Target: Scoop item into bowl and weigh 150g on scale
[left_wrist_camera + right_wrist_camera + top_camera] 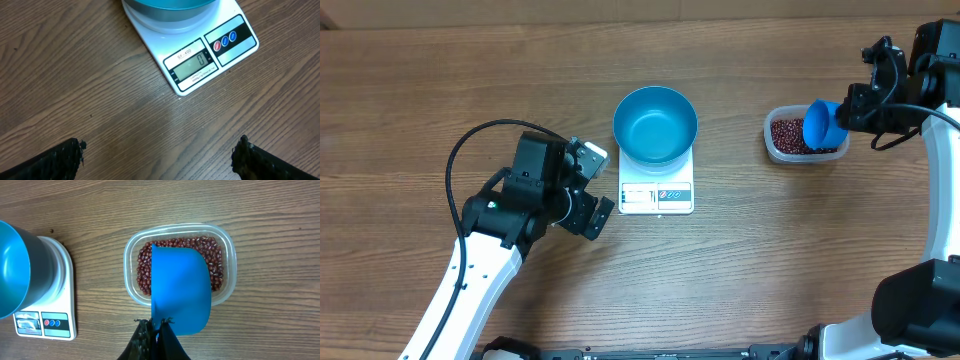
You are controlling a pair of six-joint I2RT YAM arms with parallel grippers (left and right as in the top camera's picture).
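Scoop hovering over the beans
Right gripper [156, 330] is pinching the blue scoop [180, 290] above the tub [227, 245], at the bowl's [655, 123] three o'clock; left gripper [160, 155] is gaping, holding nothing.

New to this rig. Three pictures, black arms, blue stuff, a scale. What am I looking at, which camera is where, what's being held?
Two robot arms work at a wooden table. One picture is shot from above; the other two come from a camera on each wrist, looking past that arm's own fingers.

On the table: a white scale showing zero in the left wrist view, with an empty blue bowl on it, and a clear tub of red-brown beans.

The right gripper is shut on a blue scoop, held over the tub. The left gripper is open, holding nothing, beside the scale.
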